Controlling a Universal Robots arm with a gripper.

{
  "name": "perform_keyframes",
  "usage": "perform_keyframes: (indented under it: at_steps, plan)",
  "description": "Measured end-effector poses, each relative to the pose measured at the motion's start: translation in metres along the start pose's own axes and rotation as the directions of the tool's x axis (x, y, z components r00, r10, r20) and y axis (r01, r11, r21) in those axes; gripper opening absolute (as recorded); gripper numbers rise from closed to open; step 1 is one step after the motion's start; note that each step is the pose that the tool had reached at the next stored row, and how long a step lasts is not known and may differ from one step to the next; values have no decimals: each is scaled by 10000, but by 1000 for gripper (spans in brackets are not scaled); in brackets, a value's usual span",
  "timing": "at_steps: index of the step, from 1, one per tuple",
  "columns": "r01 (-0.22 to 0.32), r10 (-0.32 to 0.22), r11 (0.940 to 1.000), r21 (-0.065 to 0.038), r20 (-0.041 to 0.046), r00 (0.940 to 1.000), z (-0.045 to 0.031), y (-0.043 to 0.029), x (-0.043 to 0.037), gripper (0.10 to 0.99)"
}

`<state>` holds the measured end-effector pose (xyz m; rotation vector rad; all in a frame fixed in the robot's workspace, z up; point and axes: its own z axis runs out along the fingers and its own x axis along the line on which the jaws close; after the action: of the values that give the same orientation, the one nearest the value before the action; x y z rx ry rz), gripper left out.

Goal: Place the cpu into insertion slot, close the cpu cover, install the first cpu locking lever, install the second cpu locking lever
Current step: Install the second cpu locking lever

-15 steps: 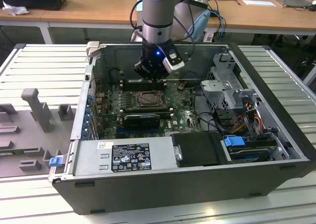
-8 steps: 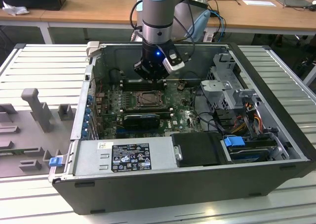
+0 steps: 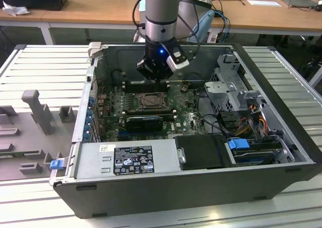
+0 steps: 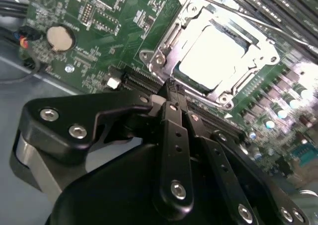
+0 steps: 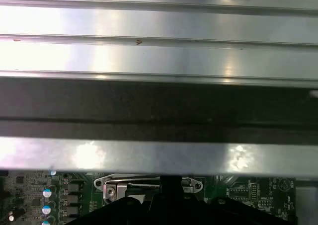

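Cpu (image 4: 211,53) in insertion slot (image 3: 150,101), under cpu cover (image 4: 253,53); claw (image 4: 171,93) just beside slot.

Pale cpu (image 4: 211,56) lies flat in insertion slot (image 4: 164,41), cpu cover (image 4: 248,61) closed.

Exterior view high, overlooking whole open case (image 3: 166,187), both wrist views close — sharing the insertion slot (image 4: 213,56).

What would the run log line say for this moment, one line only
tool: shut, empty, beside insertion slot | cpu: seated in slot | cpu cover: down over cpu | site: motherboard
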<state>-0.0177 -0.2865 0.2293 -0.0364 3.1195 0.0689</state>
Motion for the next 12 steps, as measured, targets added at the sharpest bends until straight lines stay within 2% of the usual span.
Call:
perform_keyframes:
  at_steps: [2, 6, 8, 11, 12]
  plan:
    - [1, -1, 10000, -1, 0, 10000, -65, 3, -2, 106]
    - [2, -2, 10000, 0, 0, 10000, -77, -29, -1, 106]
    - [2, -2, 10000, 0, 0, 10000, -80, -118, 1, 106]
    - [1, -1, 10000, -2, 1, 10000, -84, -360, 7, 106]
    - [1, -1, 10000, -1, 0, 10000, -84, -403, 8, 106]
